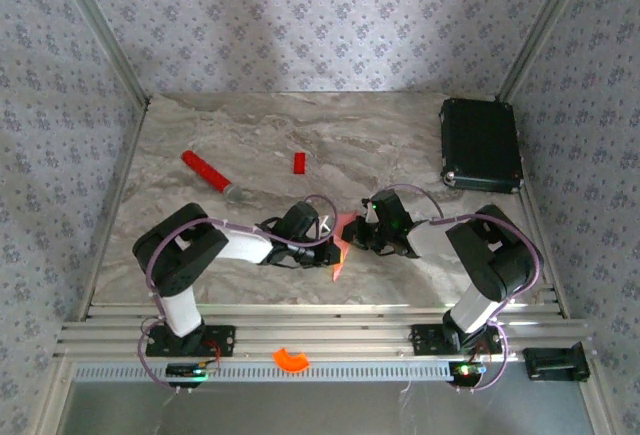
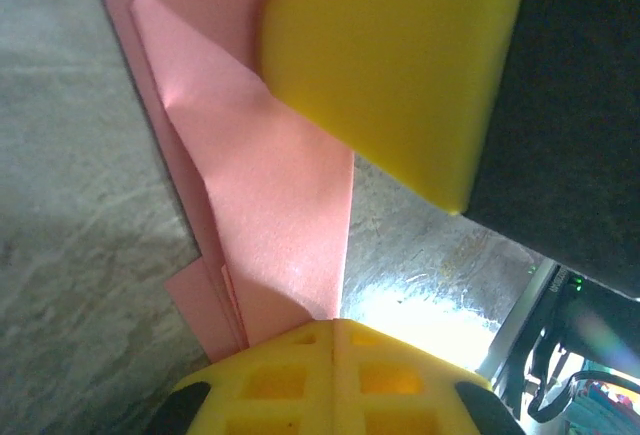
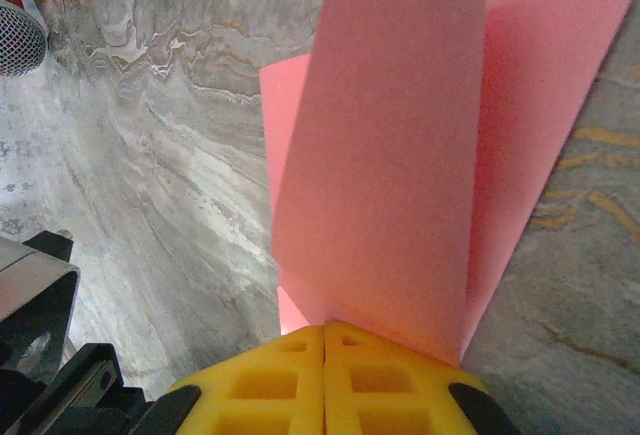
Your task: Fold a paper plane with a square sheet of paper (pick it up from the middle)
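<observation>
The square sheet of paper (image 1: 339, 255) is a creased, folded salmon-pink shape held just above the table's front middle, between the two arms. My left gripper (image 1: 328, 230) comes at it from the left and my right gripper (image 1: 356, 230) from the right. In the left wrist view the yellow jaws of the left gripper (image 2: 335, 327) are shut on an edge of the layered paper (image 2: 270, 205), with a yellow finger (image 2: 390, 55) of the right gripper close above. In the right wrist view the right gripper (image 3: 325, 330) is shut on the paper (image 3: 390, 155), which fans upward from it.
A red stick with a grey tip (image 1: 208, 172) lies at the back left, and its tip (image 3: 15, 40) shows in the right wrist view. A small red block (image 1: 298, 162) sits mid-table. A black case (image 1: 481, 144) stands at the back right. An orange piece (image 1: 291, 359) rests on the front rail.
</observation>
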Motion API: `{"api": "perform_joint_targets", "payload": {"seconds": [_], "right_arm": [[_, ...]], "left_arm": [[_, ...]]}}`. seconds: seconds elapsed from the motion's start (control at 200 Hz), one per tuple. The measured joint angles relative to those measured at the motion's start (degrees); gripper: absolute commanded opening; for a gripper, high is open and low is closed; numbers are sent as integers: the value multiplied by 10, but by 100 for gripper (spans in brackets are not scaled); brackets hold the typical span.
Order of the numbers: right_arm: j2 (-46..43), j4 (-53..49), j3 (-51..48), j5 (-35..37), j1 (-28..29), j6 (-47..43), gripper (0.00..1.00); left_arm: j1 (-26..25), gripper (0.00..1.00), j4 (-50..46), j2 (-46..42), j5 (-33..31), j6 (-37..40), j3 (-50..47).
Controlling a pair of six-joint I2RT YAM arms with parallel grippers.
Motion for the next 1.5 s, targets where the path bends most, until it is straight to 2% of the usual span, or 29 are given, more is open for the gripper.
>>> {"api": "perform_joint_targets", "payload": {"seconds": [0.395, 1.499], "right_arm": [[0, -4, 2, 0, 1, 0, 8], [0, -3, 2, 1, 1, 0, 8]], "left_arm": [[4, 0, -38, -56, -8, 7, 0], [5, 0, -40, -53, -8, 7, -2]]}}
